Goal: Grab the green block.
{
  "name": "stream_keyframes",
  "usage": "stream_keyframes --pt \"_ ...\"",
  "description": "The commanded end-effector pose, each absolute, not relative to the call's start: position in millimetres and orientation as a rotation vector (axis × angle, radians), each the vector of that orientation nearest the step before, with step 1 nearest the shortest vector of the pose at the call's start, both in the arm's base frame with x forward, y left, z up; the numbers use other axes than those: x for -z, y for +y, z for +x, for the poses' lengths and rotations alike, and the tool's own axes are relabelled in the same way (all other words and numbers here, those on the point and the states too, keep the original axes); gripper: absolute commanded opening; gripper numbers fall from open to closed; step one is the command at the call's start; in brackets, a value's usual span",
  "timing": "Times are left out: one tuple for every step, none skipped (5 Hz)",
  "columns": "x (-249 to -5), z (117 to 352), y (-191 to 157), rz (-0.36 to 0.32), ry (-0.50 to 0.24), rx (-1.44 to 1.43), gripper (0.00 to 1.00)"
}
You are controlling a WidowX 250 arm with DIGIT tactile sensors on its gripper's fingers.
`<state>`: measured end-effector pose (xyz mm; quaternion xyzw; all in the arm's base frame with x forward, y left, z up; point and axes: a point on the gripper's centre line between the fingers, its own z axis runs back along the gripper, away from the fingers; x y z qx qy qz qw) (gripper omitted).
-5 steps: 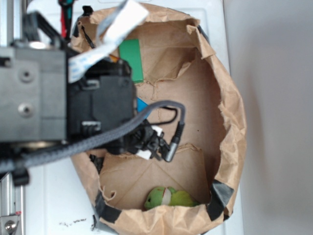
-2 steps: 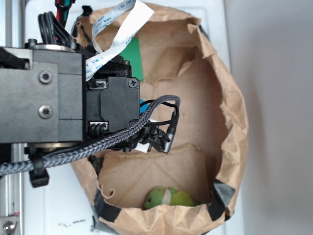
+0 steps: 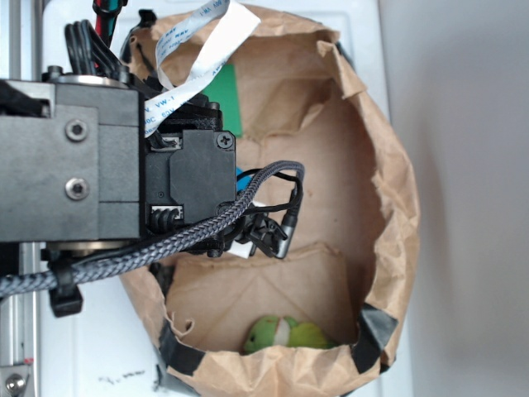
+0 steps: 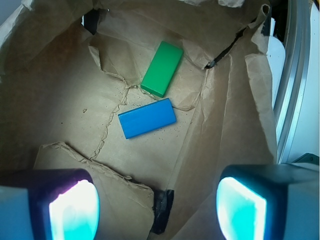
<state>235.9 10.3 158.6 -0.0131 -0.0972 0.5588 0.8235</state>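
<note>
The fingers (image 4: 74,210) stand wide apart and empty at the bottom of the wrist view, holding nothing and well clear of the paper below. Beyond them, on the floor of the torn brown paper bag (image 4: 60,90), lies the blue block (image 4: 147,118), and just past it, near but not touching, the green block (image 4: 162,68), flat and angled. In the exterior view the arm hides most of the blue block; a lime-green soft toy (image 3: 285,333) sits well apart at the bag's near edge. Judged progress: approach only; descent, alignment and closing remain.
</note>
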Motion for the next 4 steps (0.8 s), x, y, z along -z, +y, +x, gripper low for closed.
stream_keyframes --pt "-151 282 51 -0.01 -0.328 -1.374 1.0" --pt "-142 291 65 0.005 -0.333 -1.393 1.0" --pt "-139 288 77 0.015 -0.33 -1.386 1.0" --pt "-131 275 86 0.039 -0.292 -1.377 1.0"
